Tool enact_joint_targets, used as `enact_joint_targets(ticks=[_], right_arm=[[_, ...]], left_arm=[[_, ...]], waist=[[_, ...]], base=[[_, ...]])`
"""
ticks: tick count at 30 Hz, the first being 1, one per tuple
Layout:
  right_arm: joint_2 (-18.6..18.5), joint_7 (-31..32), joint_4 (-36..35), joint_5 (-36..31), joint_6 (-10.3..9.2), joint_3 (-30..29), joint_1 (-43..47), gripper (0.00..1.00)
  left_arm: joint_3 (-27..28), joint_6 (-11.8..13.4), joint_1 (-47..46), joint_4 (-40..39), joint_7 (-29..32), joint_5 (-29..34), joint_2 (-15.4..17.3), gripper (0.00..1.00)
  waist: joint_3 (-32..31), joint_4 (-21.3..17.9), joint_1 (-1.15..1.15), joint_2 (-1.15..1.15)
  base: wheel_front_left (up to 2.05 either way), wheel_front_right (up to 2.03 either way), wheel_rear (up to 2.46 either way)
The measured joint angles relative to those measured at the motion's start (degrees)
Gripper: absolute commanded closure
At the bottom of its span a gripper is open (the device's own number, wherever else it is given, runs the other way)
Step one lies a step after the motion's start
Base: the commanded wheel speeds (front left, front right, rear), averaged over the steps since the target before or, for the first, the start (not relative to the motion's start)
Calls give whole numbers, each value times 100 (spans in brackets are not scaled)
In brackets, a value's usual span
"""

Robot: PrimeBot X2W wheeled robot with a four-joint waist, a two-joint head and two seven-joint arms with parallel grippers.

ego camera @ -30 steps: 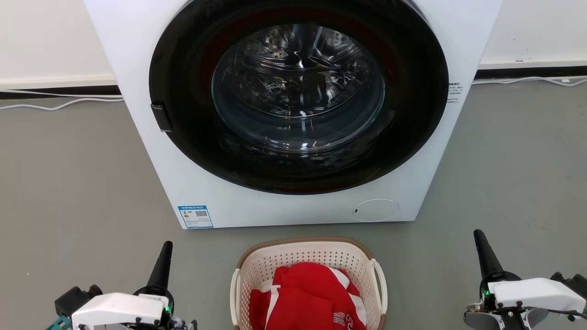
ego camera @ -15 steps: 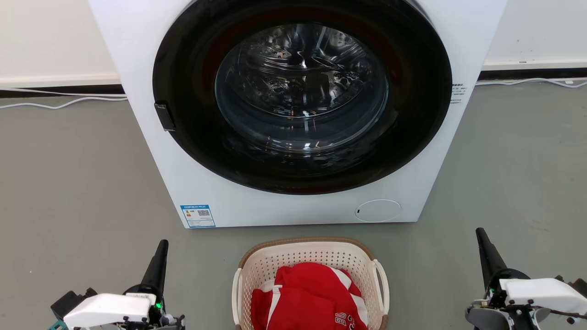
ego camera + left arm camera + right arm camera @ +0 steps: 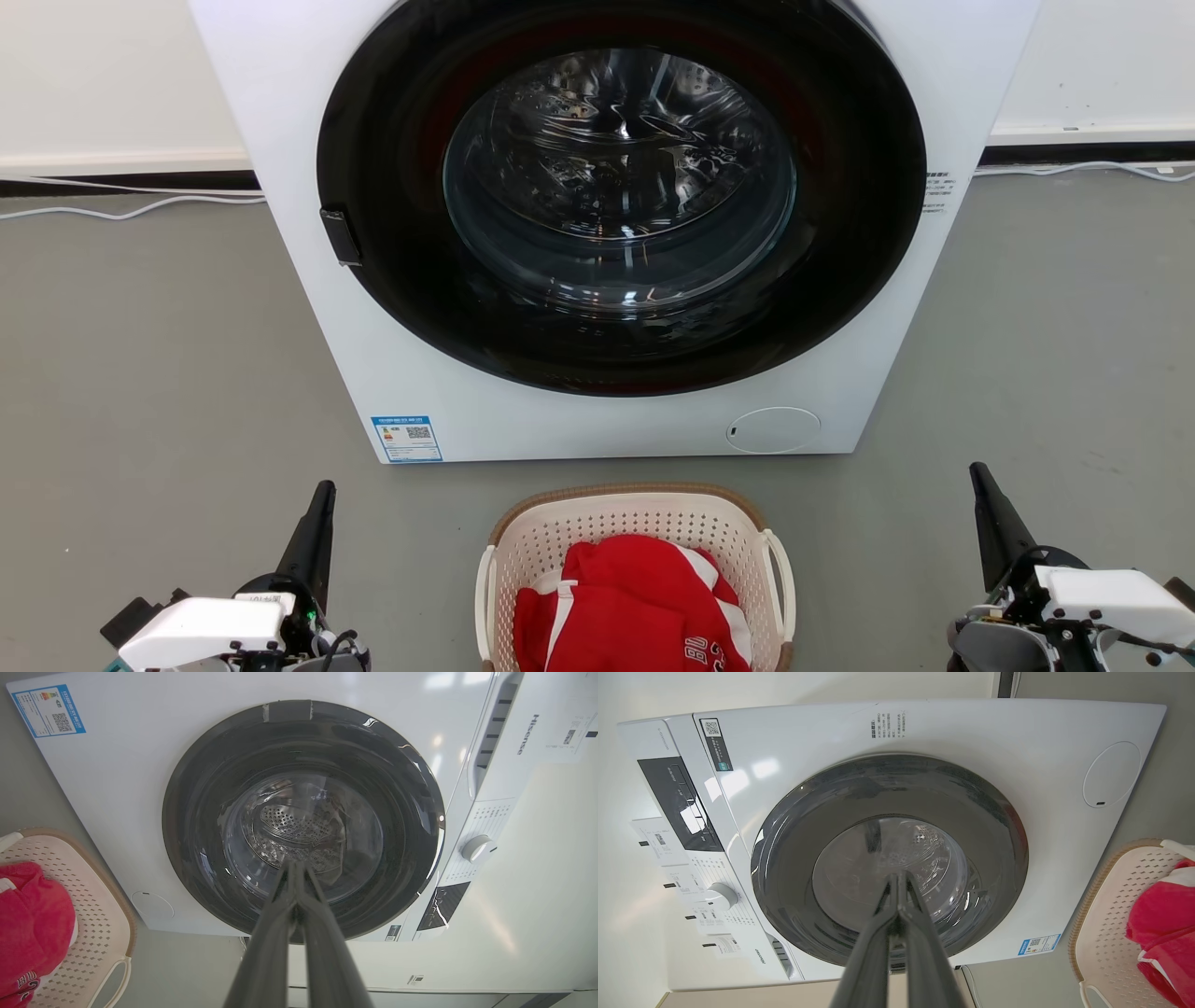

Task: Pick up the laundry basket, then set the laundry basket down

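1. Left tool: the fingers are pressed together with no gap and hold nothing. It sits low left in the head view, tip aimed at the washing machine.
2. Right tool: same, narrow and empty, low right.
3. The laundry basket stands upright on the floor between your two tools, well apart from both. Its far rim is near the machine's front, and a red garment is heaped inside.
4. Stage: this fits a basket waiting to be lifted or one already put back down. You can't call it from here.
5. Handling, my guess: the left loop handle and right loop handle are thin. A carry goes best level, with the weight shared on both sides.
6. Risk: there's little room between rim and washer, so keep the fingertips off the door glass.
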Motion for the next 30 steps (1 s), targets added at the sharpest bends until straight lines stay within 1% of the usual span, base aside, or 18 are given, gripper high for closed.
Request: enact_joint_targets(ticks=[30], right_arm=[[0,1,-2,0,-1,-2,-1,100]], left_arm=[[5,0,0,2,0,0,0,100]], waist=[[0,0,0,0]], base=[[0,0,0]])
